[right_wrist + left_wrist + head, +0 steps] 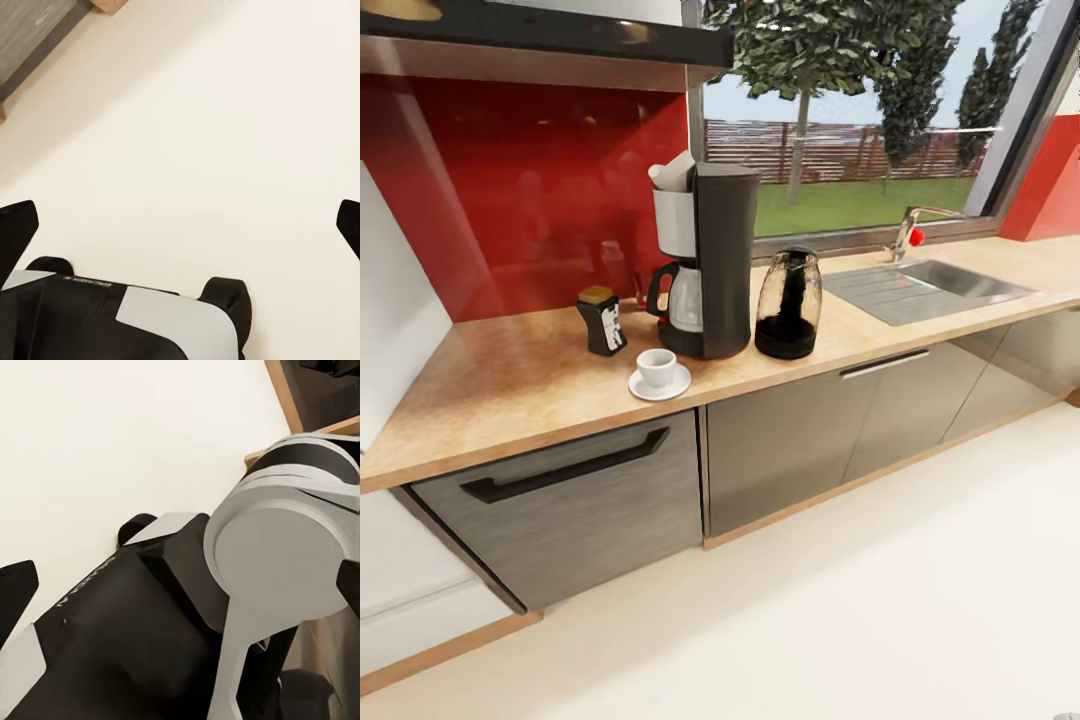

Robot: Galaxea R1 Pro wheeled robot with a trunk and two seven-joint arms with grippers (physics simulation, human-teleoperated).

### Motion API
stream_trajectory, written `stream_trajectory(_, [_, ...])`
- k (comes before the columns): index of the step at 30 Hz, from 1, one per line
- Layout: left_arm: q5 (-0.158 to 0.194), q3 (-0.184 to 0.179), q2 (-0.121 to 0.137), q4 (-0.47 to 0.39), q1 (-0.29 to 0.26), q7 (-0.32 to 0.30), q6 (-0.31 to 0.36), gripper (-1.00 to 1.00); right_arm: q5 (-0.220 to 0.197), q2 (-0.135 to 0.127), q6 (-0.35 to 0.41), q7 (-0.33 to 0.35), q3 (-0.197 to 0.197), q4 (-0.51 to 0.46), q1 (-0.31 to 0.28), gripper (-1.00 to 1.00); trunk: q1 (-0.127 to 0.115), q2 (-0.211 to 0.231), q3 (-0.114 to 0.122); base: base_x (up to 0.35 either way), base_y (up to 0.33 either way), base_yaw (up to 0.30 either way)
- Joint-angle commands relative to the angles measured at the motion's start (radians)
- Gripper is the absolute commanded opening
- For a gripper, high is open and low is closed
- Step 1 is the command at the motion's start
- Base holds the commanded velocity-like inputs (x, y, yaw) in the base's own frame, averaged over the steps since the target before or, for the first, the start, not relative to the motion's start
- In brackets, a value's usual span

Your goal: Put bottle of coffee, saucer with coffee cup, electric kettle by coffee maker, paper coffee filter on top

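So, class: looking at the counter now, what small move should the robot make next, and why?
Probably none beyond a check: the coffee maker carries the paper filter, with the coffee bottle, the cup on its saucer and the kettle beside it on the countertop.

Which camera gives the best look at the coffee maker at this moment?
The head view: the coffee maker stands whole on the kitchen countertop, with the paper coffee filter on top. The left and right wrist views face the pale floor and the robot's own body, giving nothing on it.
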Motion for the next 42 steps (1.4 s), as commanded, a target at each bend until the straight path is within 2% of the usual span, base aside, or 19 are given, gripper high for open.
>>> stream_trajectory(1, [0.009,-0.009,0.0,0.0,0.0,-0.002,-0.006,1.0,-0.008,0.0,-0.004,0.002,0.007,0.001,-0.001,1.0,0.0,0.0,0.001,0.0,0.0,0.0])
stream_trajectory(26, [0.009,-0.007,0.0,0.0,0.0,-0.002,-0.006,1.0,-0.008,0.001,-0.009,-0.001,0.007,0.002,-0.001,1.0,0.0,0.0,0.037,0.0,0.0,0.0])
stream_trajectory(29, [0.009,-0.007,0.0,0.0,0.0,0.018,-0.006,1.0,-0.009,0.0,-0.029,-0.005,0.007,0.027,0.0,1.0,0.0,0.0,0.037,0.0,0.0,0.0])
stream_trajectory(32, [0.01,-0.007,0.0,0.001,0.0,0.044,-0.006,1.0,-0.01,0.0,-0.083,-0.036,0.007,0.04,0.0,1.0,0.0,0.0,0.037,0.0,0.0,0.0])
stream_trajectory(35, [0.01,-0.007,0.0,0.001,-0.001,0.055,-0.006,1.0,-0.01,0.002,-0.097,-0.071,0.007,0.043,-0.001,1.0,0.0,0.0,0.037,0.0,0.0,0.0])
stream_trajectory(41, [0.011,-0.007,0.0,0.001,-0.001,0.061,-0.005,1.0,-0.01,0.003,-0.103,-0.087,0.007,0.044,-0.001,1.0,0.0,0.0,0.037,0.091,-0.072,0.013])
stream_trajectory(42, [0.021,-0.004,0.0,0.001,0.0,0.061,-0.005,1.0,-0.009,0.004,-0.103,-0.088,0.007,0.044,0.0,1.0,0.0,0.0,0.037,0.13,-0.103,0.153])
